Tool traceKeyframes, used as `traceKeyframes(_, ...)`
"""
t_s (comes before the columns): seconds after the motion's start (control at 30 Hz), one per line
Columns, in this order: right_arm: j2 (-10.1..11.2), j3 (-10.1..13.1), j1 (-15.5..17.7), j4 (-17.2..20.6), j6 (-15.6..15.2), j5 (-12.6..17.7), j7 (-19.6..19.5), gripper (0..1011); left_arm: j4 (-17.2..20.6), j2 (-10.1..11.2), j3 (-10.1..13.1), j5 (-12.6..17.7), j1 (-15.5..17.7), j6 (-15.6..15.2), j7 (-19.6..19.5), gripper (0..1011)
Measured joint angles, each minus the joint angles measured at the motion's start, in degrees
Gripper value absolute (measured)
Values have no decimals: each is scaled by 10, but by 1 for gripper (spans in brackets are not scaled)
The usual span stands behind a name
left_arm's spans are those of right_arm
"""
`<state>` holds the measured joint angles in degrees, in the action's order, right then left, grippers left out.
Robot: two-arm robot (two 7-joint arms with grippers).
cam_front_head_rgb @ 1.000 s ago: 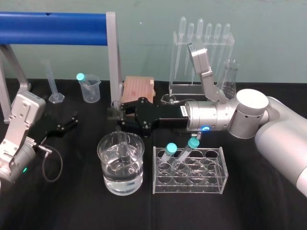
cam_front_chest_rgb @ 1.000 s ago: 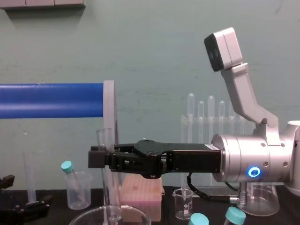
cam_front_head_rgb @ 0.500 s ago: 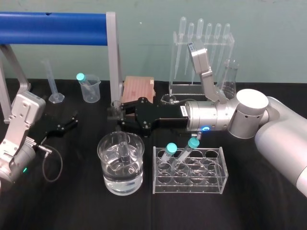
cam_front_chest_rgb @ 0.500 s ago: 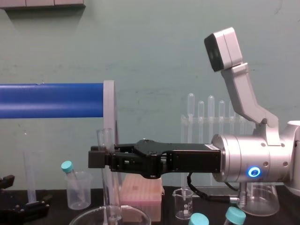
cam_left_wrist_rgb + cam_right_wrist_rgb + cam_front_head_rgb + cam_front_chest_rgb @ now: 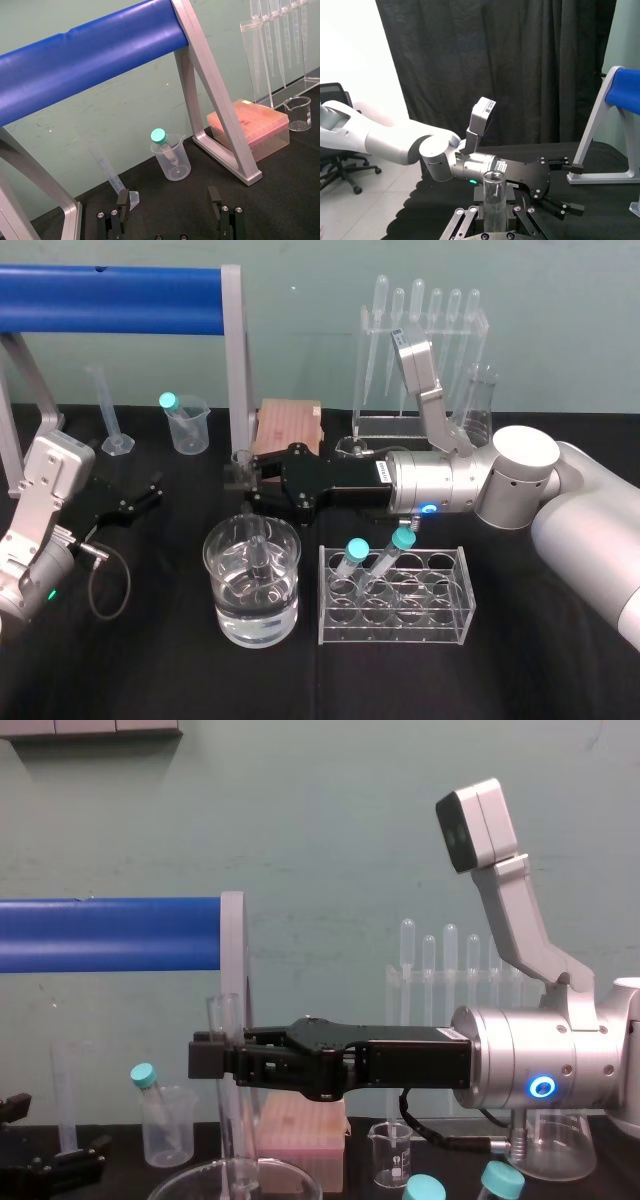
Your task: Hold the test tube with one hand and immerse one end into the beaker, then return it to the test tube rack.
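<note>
The chest view's bottom edge is cutting off the beaker (image 5: 180, 1178) below its rim and cropping the lower end of the test tube (image 5: 225, 1020). The right pincer (image 5: 493, 212) is hiding the tube's lower length in its wrist view; the base of the left pincer (image 5: 167, 200) is running off-frame.

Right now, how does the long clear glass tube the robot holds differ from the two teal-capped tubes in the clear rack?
The long glass test tube is open-topped; the teal-capped tubes are closed. It stands upright; they lean. The right gripper holds it, lower end inside the wide glass beaker; they sit in the clear rack. Both are slim and clear.
</note>
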<state>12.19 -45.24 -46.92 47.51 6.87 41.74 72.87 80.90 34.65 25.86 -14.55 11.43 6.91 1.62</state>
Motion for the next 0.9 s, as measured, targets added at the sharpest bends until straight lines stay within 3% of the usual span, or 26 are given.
traceKeyframes(0.9,0,0,0,0,0,0,0,249,0,0,0,0,0,0,0,1000)
